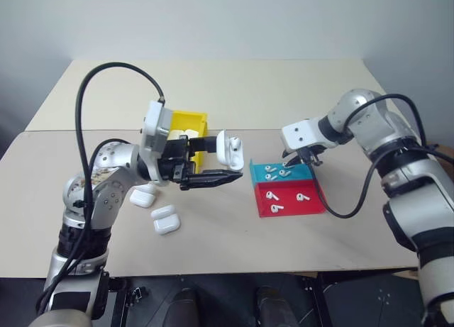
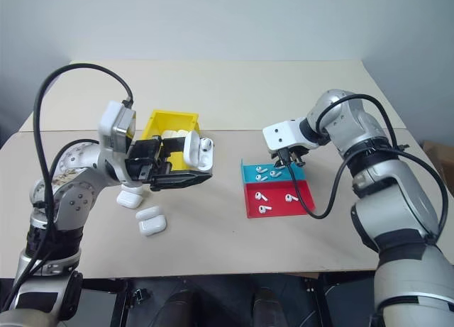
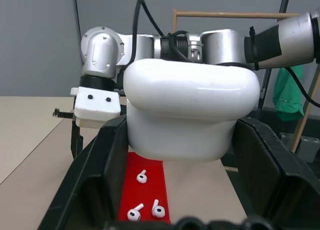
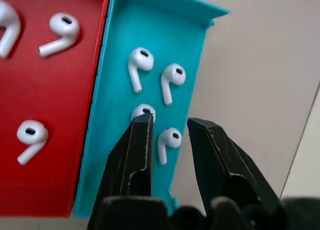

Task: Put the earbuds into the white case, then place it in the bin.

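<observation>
Glossy rounded white case (image 3: 187, 113)

The right claw (image 4: 169, 132) hangs over the blue tray (image 4: 112, 125), its parted fingers (image 4: 135, 155) straddling one of four earbuds (image 4: 169, 140); the red tray (image 4: 55, 90) adjoins.

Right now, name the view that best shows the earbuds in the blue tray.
Right wrist view: four earbuds lie large in the blue tray, one between the right gripper fingers. Both eye views show them as specks.
</observation>
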